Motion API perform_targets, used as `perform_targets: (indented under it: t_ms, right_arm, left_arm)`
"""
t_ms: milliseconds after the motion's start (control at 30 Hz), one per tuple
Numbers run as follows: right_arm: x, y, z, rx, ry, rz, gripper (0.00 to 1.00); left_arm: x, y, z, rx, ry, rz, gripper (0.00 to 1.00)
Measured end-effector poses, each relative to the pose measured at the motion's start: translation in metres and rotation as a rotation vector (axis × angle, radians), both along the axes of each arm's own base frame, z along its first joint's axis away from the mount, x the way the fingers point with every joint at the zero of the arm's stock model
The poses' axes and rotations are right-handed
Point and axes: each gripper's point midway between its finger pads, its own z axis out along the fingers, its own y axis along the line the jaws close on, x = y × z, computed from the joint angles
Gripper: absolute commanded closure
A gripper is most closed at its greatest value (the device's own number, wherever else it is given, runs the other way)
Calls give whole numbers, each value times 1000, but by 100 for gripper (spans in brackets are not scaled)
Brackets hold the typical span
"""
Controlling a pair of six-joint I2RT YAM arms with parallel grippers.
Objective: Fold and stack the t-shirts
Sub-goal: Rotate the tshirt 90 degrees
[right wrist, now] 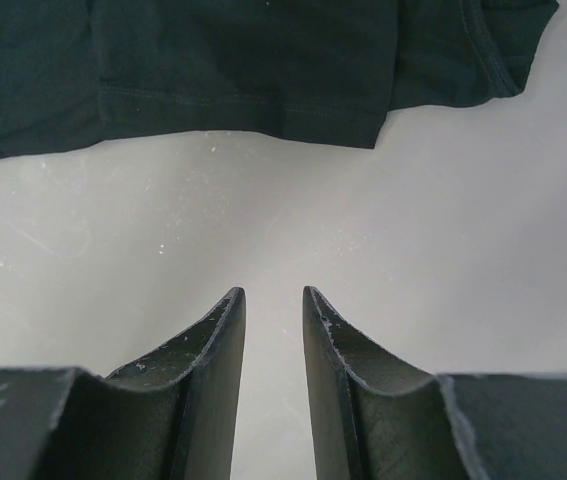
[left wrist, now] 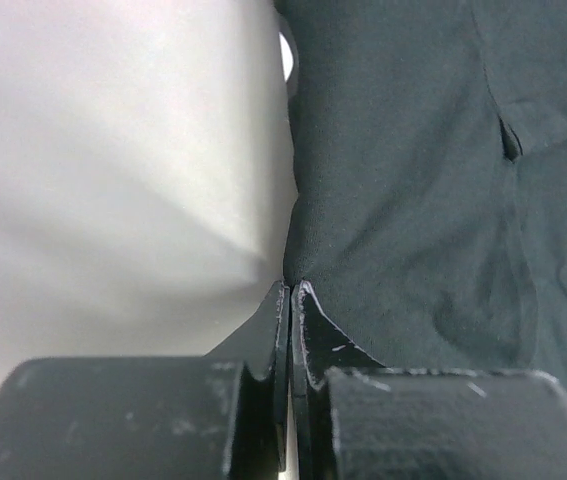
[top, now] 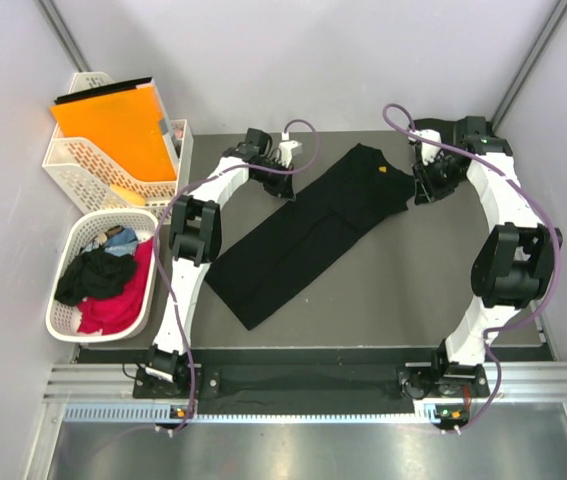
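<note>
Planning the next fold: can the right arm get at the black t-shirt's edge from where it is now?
Probably yes. The right gripper is open and empty, and an edge of the black t-shirt lies just ahead of its fingertips, with only bare table between them.

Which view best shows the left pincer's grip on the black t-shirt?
Left wrist: the left pincer is shut on the edge of the black t-shirt, close up. Top external shows that spot small and dark. Right wrist shows only a hem, no grip.
</note>
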Motion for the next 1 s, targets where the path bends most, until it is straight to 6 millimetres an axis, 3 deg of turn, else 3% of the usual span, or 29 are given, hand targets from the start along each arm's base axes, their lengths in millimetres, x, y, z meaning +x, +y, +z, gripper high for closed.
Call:
perform_targets:
  t_ms: [533, 733, 1000]
  right_arm:
    - [0, 2, 1, 12, 0, 6, 70]
    - [-1, 3, 1, 14, 1, 6, 70]
    - [-1, 3, 1, 15, 2, 8, 69]
  left_arm:
    - [10, 18, 0, 77, -47, 121, 100]
    - [15, 41, 0, 127, -47, 192, 100]
    - [24, 89, 0, 207, -55, 307, 100]
